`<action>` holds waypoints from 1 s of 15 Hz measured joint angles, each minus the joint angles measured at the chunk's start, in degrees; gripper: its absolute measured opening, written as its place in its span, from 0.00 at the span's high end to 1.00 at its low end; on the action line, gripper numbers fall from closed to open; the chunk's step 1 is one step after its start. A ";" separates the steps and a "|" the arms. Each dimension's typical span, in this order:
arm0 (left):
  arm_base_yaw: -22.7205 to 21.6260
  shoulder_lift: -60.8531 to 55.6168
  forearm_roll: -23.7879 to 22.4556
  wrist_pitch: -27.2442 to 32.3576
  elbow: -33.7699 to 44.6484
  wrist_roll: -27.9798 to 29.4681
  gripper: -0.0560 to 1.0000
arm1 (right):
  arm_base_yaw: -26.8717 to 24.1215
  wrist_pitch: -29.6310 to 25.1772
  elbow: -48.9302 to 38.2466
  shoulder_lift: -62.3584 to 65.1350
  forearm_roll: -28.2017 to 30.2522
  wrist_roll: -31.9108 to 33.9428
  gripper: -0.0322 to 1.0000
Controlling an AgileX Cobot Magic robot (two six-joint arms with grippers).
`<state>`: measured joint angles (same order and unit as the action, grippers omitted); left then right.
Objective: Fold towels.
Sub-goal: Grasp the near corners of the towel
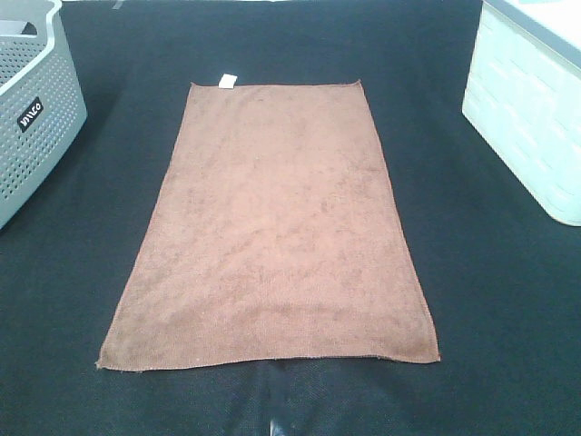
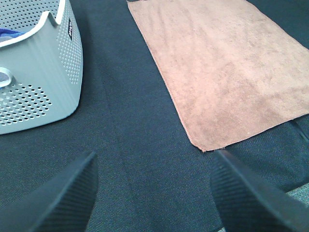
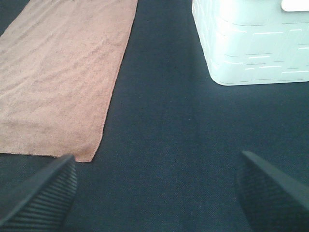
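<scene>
The reddish-brown towel (image 1: 272, 232) lies spread flat and unfolded on the dark cloth table, its long side running from front to back. A small white tag (image 1: 227, 81) sticks out at its far left corner. Neither gripper shows in the high view. In the left wrist view the left gripper (image 2: 154, 193) is open and empty above bare cloth, just short of the towel's (image 2: 227, 72) near left corner. In the right wrist view the right gripper (image 3: 154, 191) is open and empty above bare cloth, to the right of the towel's (image 3: 63, 77) near right corner.
A grey perforated basket (image 1: 36, 118) stands at the far left; it also shows in the left wrist view (image 2: 38, 82). A pale mint-white basket (image 1: 531, 118) stands at the far right, also seen in the right wrist view (image 3: 251, 43). Dark cloth (image 1: 490, 300) covers the table.
</scene>
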<state>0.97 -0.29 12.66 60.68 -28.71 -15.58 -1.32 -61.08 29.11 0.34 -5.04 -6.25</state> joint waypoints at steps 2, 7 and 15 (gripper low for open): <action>0.00 0.00 0.00 0.00 0.00 0.00 0.34 | 0.00 0.00 0.00 0.00 0.00 0.00 0.16; 0.00 0.00 0.00 0.00 0.00 0.00 0.34 | 0.00 0.00 0.00 0.00 0.00 0.00 0.16; 0.00 0.00 0.00 0.00 0.00 0.00 0.34 | 0.00 0.00 0.00 0.00 0.00 0.00 0.16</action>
<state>0.97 -0.29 12.66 60.68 -28.71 -15.58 -1.32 -61.08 29.11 0.34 -5.04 -6.25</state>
